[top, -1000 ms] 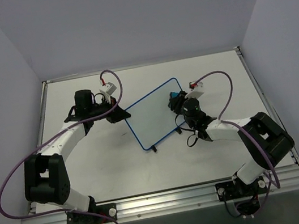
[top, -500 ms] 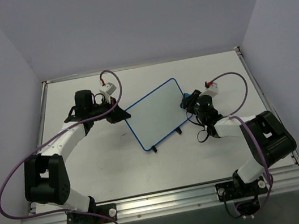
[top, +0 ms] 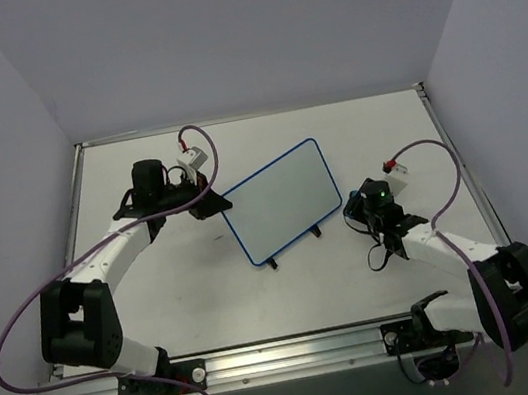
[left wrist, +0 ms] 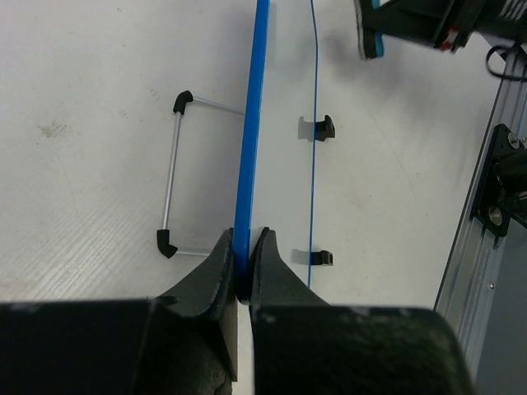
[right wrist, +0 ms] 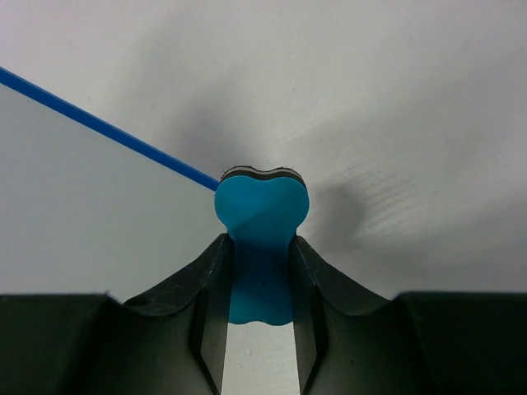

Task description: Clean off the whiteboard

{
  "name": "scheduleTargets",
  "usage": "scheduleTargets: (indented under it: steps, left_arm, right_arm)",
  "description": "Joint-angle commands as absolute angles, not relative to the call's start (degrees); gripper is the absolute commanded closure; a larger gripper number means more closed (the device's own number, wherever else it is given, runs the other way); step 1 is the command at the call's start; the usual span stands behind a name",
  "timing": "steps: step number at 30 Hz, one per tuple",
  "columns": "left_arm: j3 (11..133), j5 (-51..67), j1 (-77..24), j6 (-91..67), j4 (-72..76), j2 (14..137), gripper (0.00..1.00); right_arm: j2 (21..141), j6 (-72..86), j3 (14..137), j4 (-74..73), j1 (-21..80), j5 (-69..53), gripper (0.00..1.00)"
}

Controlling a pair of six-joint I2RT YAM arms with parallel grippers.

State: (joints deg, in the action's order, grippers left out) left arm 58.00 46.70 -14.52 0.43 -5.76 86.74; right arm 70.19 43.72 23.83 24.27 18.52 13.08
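The whiteboard (top: 280, 200) stands propped on the table's middle, its white face blank inside a thin blue rim. My left gripper (top: 212, 204) is shut on the board's left edge; the left wrist view shows the blue rim (left wrist: 249, 156) pinched between both fingers, with the wire stand (left wrist: 171, 177) behind it. My right gripper (top: 358, 206) sits off the board's right side, shut on a small blue eraser (right wrist: 261, 247) with a dark felt base. In the right wrist view the whiteboard (right wrist: 82, 189) fills the left side, its blue rim ending just by the eraser.
The board's two small black feet (top: 293, 248) rest on the white table (top: 208, 288). Purple cables loop from both wrists. An aluminium rail (top: 290, 355) runs along the near edge, and grey walls close in the table on three sides.
My right gripper, still holding the eraser, has slid off the board's upper right area and moved right and nearer, away from the board. The left gripper and the board stay put.
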Motion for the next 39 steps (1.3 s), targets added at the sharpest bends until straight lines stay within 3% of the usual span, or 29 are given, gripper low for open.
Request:
scheduleTargets:
  steps: [1,5,11,24,28,36,38,39]
  left_arm:
    - [56.34,31.38,-13.45,13.97,-3.69,86.14,0.98]
    - [55.29,29.27,-13.27,13.71,-3.43,84.91,0.98]
    - [54.14,27.6,-12.75,13.36,-3.69,82.44,0.98]
    - [49.31,19.07,-12.22,12.57,-4.92,75.33,0.98]
    - [49.22,19.34,-12.48,12.48,-5.54,75.58,0.98]
    - [47.55,12.75,-12.92,11.6,-4.22,73.3,0.98]
    - [47.64,12.66,-13.18,11.43,-4.22,73.65,0.96]
    - [47.72,12.66,-13.18,11.43,-4.22,74.0,0.91]
  right_arm:
    - [64.17,39.65,31.62,12.6,16.62,17.66,1.0]
    - [63.89,35.16,38.48,5.99,12.23,16.62,1.0]
    - [68.2,31.55,37.89,4.92,1.6,8.36,0.98]
    - [76.19,31.38,37.88,5.36,0.35,9.75,0.94]
    - [78.92,32.34,37.62,6.59,0.35,9.41,0.84]
    - [85.33,33.22,37.53,9.31,-1.93,7.73,0.8]
    - [85.78,33.31,37.35,9.4,-1.93,7.73,0.7]
    - [85.69,33.4,37.27,9.32,-1.76,8.0,0.55]
